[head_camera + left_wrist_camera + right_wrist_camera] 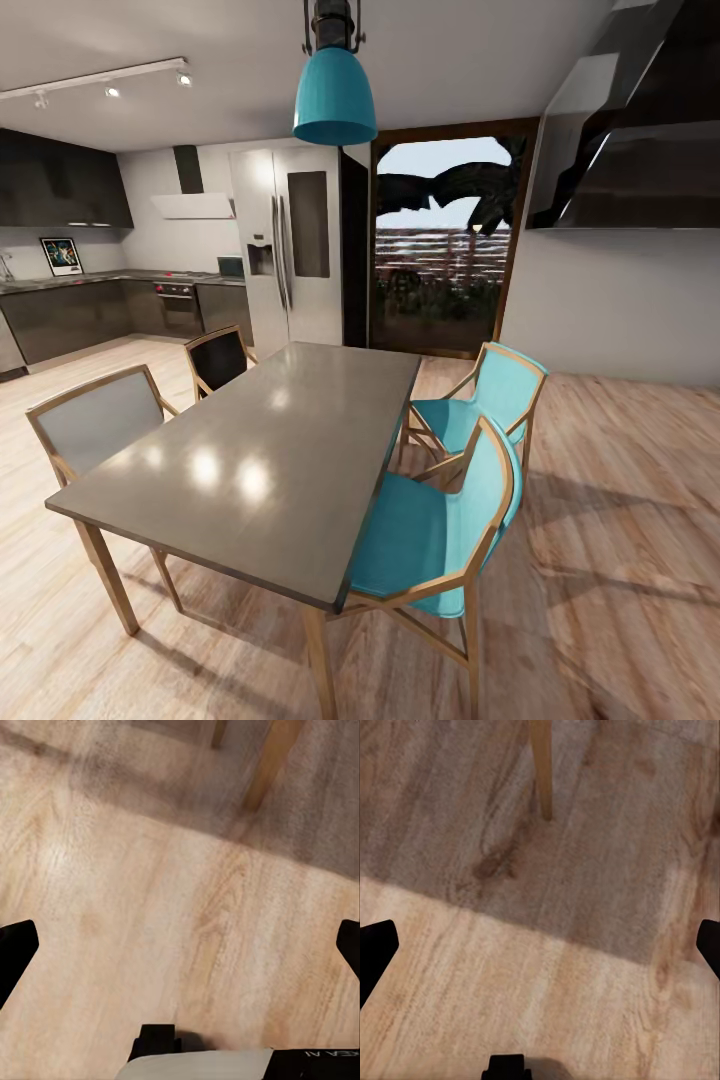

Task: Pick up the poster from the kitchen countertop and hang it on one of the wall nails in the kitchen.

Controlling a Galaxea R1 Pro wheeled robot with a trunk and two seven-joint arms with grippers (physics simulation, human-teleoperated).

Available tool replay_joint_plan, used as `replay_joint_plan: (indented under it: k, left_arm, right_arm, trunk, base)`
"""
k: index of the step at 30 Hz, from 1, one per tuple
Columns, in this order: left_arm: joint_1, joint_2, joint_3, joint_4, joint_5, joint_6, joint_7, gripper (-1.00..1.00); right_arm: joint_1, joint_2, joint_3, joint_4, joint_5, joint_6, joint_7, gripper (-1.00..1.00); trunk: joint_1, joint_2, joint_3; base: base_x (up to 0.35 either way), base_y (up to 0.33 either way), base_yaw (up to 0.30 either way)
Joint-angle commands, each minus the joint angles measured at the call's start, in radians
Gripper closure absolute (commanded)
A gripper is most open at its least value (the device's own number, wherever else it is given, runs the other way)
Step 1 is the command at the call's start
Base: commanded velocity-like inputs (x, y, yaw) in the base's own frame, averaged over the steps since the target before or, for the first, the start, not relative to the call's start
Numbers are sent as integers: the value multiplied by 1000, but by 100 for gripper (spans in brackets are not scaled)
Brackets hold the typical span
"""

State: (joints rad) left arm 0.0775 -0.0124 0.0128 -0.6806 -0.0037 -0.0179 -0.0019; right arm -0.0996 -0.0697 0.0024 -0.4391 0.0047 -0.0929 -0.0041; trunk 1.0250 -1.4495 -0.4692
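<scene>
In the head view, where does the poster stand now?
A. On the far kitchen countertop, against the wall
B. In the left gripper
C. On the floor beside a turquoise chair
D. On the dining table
A: the poster stands upright on the kitchen countertop at the far left, against the wall.

Poster (61, 256): small upright rectangle, thin dark frame, pale border, dark blue artwork; details too small to read.
Poster pose: stands upright at the back of the kitchen countertop, against the pale wall below the dark upper cabinets.
Kitchen countertop (100, 279): long grey slab across the far left of the room, above dark cabinet fronts.
</scene>
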Motion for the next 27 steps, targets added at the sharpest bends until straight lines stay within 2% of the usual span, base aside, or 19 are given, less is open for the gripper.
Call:
replay_joint_plan:
  k: [1,7,17,27]
  left_arm:
    - [0,0,2,-2,0,-2,0,-100]
    - [1,1,2,-3,0,-2,0,-100]
    - [1,3,3,-4,1,-2,-2,-100]
    - [1,3,3,-4,1,-2,-2,-100]
  right_arm:
    - [0,-1,0,0,1,-4,0,-100]
    - [1,-2,2,-2,2,-7,0,-100]
    - [1,-2,2,-3,3,-8,0,-100]
    - [1,-1,6,-3,4,-9,0,-100]
  trunk:
    - [0,0,-1]
    - [0,0,-1]
    - [0,0,-1]
    - [0,0,-1]
  base:
    - [0,0,0]
    - [-15,58,0]
    - [-196,210,6]
    - [-102,95,225]
